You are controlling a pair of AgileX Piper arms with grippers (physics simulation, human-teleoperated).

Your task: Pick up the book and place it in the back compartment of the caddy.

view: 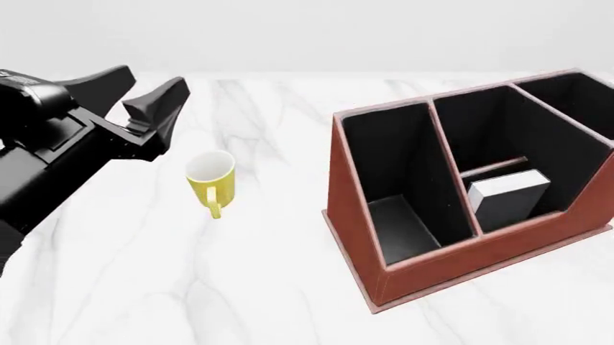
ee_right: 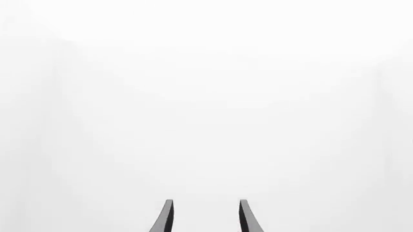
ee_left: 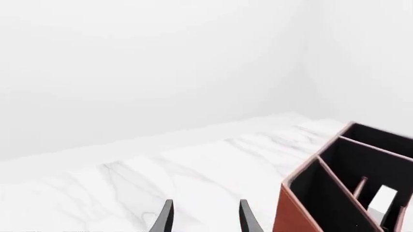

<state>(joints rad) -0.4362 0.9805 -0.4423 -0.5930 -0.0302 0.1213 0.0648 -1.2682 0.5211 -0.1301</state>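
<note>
My bench is a bare simulated test scene: white marble-look table (view: pixel 240 287), plain white walls (ee_left: pixel 161 63), only a yellow mug (view: pixel 210 178) and leather-look caddy (view: pixel 422 269) on it.

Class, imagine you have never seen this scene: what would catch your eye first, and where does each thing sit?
The big reddish-brown caddy fills the right of the front view, its black-lined cells open to the camera, and the book stands in a small cell just in front of a short cross divider. To its left a yellow mug stands alone on the white marble table, with the left gripper raised, open and empty, beyond it.
</note>
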